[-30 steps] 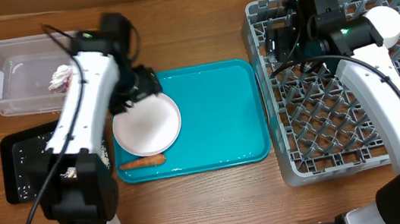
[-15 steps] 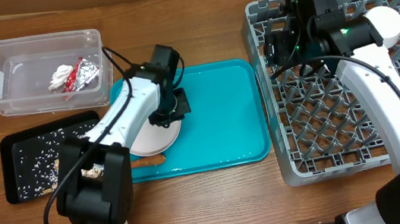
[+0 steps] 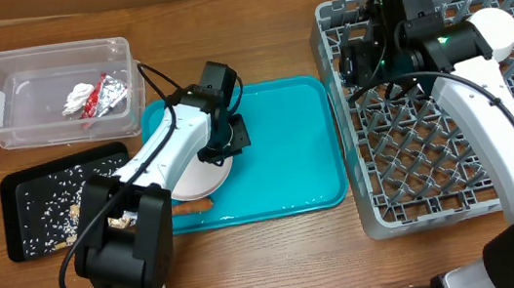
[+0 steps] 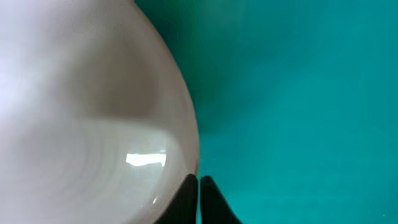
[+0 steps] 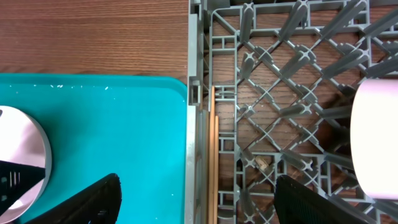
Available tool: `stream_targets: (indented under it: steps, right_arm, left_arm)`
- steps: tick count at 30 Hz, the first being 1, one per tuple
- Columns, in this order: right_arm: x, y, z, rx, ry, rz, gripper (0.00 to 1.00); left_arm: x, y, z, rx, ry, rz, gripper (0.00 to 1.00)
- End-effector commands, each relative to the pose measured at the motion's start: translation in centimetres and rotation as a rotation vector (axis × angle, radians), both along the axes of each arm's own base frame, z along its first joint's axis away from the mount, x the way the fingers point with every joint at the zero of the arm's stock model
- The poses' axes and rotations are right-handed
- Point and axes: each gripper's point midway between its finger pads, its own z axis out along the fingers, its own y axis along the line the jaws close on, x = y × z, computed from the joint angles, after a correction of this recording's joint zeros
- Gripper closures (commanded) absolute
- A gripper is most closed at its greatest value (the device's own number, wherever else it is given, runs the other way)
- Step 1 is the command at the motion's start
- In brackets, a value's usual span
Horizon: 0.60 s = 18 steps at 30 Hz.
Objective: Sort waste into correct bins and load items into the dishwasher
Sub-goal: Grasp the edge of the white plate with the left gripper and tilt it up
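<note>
On teal tray point(image 3: 287, 150), one plate point(image 5: 23, 146), one carrot point(image 3: 191, 208)

Looks to me like you're running a robotics lab bench set up with kitchen stuff, not a real kitchen. You've got a left arm point(image 3: 165, 155) and a right arm point(image 3: 491, 125), white and black with loose cables, both working over a plain wooden table point(image 3: 281, 259). The grey dish rack point(image 3: 406, 160) on the right of the overhead frame sits straight on the wood. The teal tray point(image 3: 293, 159) is mid-frame, the clear tub point(image 3: 25, 94) upper left, and the black tray point(image 3: 38, 200) just below it.
</note>
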Motion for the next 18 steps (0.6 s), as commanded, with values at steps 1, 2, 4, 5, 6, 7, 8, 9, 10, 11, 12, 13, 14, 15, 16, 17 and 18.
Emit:
stream_targets:
  steps: [1, 2, 4, 5, 6, 7, 8, 9, 10, 11, 12, 13, 14, 15, 16, 17, 18]
  right_arm:
    - [0.3, 0.3, 0.6, 0.007, -0.019, 0.009, 0.19]
    - [0.3, 0.3, 0.6, 0.006, -0.019, 0.009, 0.19]
    - [0.3, 0.2, 0.5, 0.004, -0.019, 0.007, 0.19]
    - [0.3, 0.2, 0.5, 0.004, -0.019, 0.007, 0.20]
    - [0.3, 0.2, 0.5, 0.004, -0.019, 0.007, 0.20]
    - [0.2, 0.2, 0.5, 0.004, -0.019, 0.007, 0.20]
    - [0.2, 0.2, 0.5, 0.003, -0.016, 0.007, 0.20]
    - [0.2, 0.2, 0.5, 0.003, -0.016, 0.007, 0.20]
    - [0.2, 0.2, 0.5, 0.003, -0.015, 0.007, 0.20]
    - [0.2, 0.2, 0.5, 0.003, -0.015, 0.007, 0.20]
    - [0.1, 0.2, 0.5, 0.002, -0.013, 0.007, 0.20]
    - [0.0, 0.2, 0.4, 0.002, -0.009, 0.007, 0.20]
    - [0.0, 0.2, 0.4, 0.001, -0.005, 0.007, 0.20]
    - [-0.1, 0.2, 0.3, 0.000, -0.002, 0.007, 0.20]
    - [-0.1, 0.2, 0.3, 0.000, -0.002, 0.007, 0.20]
    - [-0.1, 0.2, 0.3, 0.000, -0.002, 0.007, 0.20]
    - [-0.1, 0.2, 0.3, 0.000, -0.002, 0.007, 0.20]
  left_arm:
    - [0.2, 1.0, 0.1, 0.057, -0.020, 0.020, 0.96]
    - [0.2, 1.1, 0.1, 0.064, -0.020, 0.025, 0.96]
    - [0.2, 1.4, 0.0, 0.077, -0.024, 0.041, 0.96]
    - [0.3, 1.6, 0.0, 0.088, -0.028, 0.047, 0.96]
    - [0.4, 1.8, 0.0, 0.099, -0.032, 0.055, 0.96]
    - [0.5, 2.0, 0.0, 0.112, -0.036, 0.068, 0.96]
    - [0.6, 2.3, 0.0, 0.124, -0.040, 0.085, 0.96]
    - [0.6, 2.3, 0.0, 0.128, -0.042, 0.096, 0.96]
    - [0.7, 2.4, -0.2, 0.131, -0.042, 0.104, 0.96]
    - [0.7, 2.4, -0.4, 0.131, -0.041, 0.106, 0.96]
    - [0.8, 2.3, -0.7, 0.132, -0.038, 0.106, 0.96]
    - [0.8, 2.3, -1.1, 0.134, -0.030, 0.109, 0.96]
    - [0.7, 2.3, -1.8, 0.135, -0.017, 0.108, 0.96]
    - [0.7, 2.1, -2.2, 0.131, -0.009, 0.106, 0.96]
    - [0.7, 1.8, -3.0, 0.118, 0.006, 0.101, 0.96]
    - [0.8, 1.4, -3.5, 0.102, 0.011, 0.091, 0.96]
    - [1.0, 0.9, -3.9, 0.076, 0.011, 0.071, 0.96]
